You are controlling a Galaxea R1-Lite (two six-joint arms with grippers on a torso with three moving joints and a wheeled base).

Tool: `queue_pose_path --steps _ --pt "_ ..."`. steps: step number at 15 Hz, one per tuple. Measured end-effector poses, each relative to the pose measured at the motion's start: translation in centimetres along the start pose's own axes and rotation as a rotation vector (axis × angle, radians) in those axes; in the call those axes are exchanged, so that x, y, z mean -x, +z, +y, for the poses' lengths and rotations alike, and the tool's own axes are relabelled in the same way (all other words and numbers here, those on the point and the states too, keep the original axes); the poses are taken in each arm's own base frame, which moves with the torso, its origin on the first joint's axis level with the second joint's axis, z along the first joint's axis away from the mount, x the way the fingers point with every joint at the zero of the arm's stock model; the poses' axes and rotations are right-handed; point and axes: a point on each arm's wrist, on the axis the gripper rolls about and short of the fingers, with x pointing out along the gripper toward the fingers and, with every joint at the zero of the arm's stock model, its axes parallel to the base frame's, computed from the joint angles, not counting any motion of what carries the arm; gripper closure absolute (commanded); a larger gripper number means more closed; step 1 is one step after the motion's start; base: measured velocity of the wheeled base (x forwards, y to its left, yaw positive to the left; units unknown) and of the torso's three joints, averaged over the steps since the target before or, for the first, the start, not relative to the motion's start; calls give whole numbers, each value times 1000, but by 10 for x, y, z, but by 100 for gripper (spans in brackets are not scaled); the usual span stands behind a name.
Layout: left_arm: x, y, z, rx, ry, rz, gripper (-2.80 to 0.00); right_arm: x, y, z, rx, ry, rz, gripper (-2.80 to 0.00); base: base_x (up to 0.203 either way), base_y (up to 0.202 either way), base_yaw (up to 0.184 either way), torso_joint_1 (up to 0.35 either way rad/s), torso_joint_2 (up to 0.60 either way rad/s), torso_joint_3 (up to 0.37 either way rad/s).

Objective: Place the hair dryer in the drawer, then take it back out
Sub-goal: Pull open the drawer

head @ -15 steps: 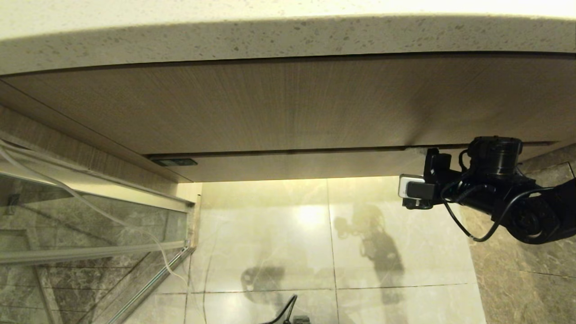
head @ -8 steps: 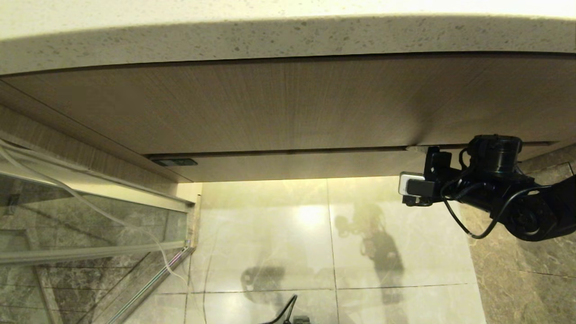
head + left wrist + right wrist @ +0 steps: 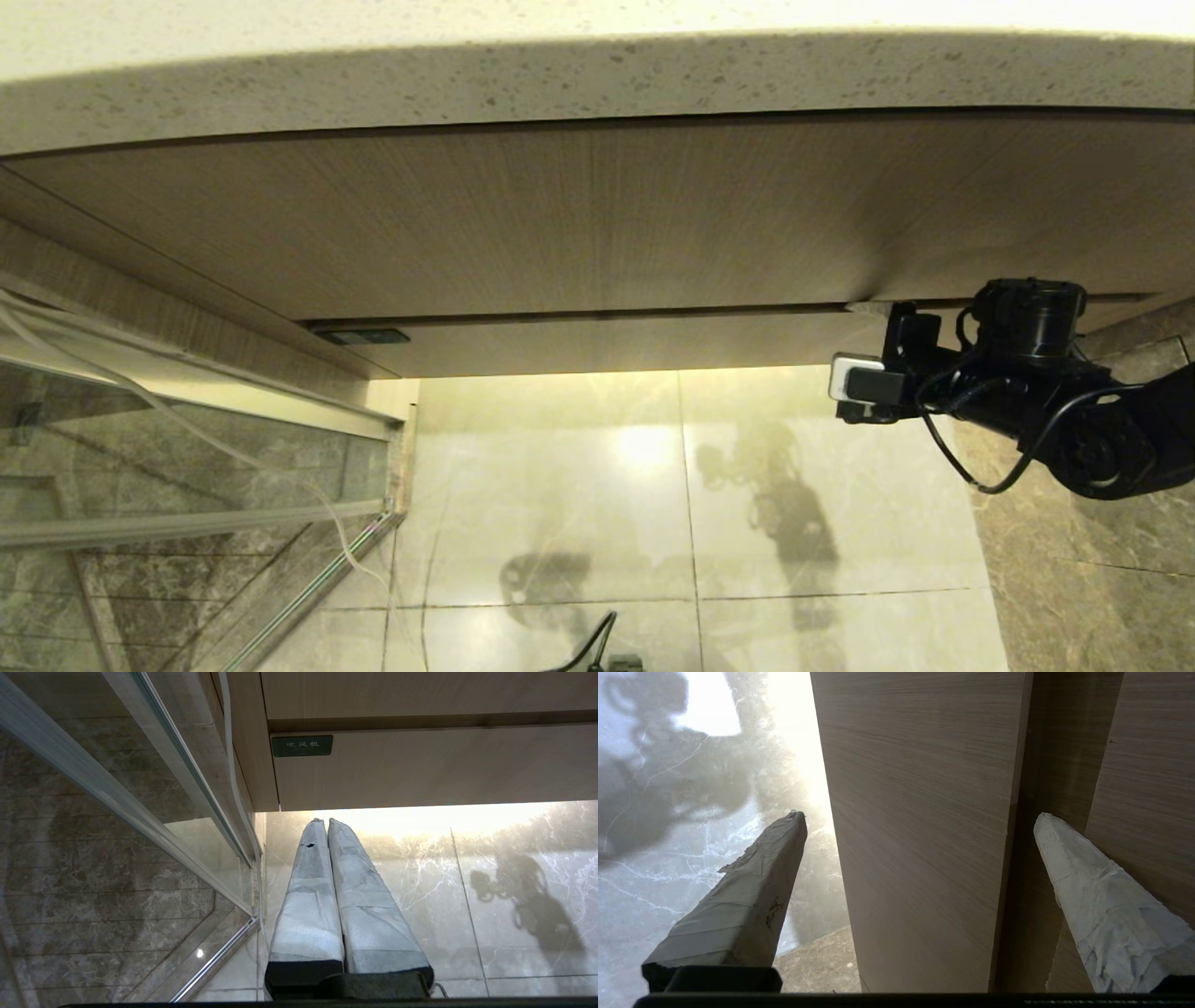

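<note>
Right gripper (image 3: 920,821): at the right end of the drawer front, pointing at it; jaws spread wide, one taped finger (image 3: 738,914) on the floor side of the narrow front, the other on the side of the gap above it; nothing held.
Drawer (image 3: 597,341): closed; its narrow wood-grain front runs leftward from the right gripper (image 3: 901,322), directly between that gripper's fingers in the right wrist view.
Dark gap (image 3: 1041,812): the seam between the drawer front (image 3: 920,858) and the taller panel (image 3: 597,215); one fingertip lies close against it, contact uncertain.
Label (image 3: 302,745): small dark green plate with pale characters at the drawer's left end, well apart from the right gripper.
Left gripper (image 3: 325,823): hanging low over the floor tiles (image 3: 653,485), below and in front of the label; taped fingers pressed together, empty.
Counter (image 3: 597,84): speckled pale stone slab, above the panel and both grippers.
Glass partition (image 3: 140,826): just beside the left gripper.
Hair dryer: not visible in any view; location cannot be told.
</note>
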Motion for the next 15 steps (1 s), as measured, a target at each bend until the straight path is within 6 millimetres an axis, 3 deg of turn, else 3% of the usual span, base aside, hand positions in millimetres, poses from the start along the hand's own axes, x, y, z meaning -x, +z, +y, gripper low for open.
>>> queue_pose_path --steps 15 --pt "0 0 0 1 0 0 0 -6 -2 1 -23 -27 36 -280 0 0 0 0 0 0"
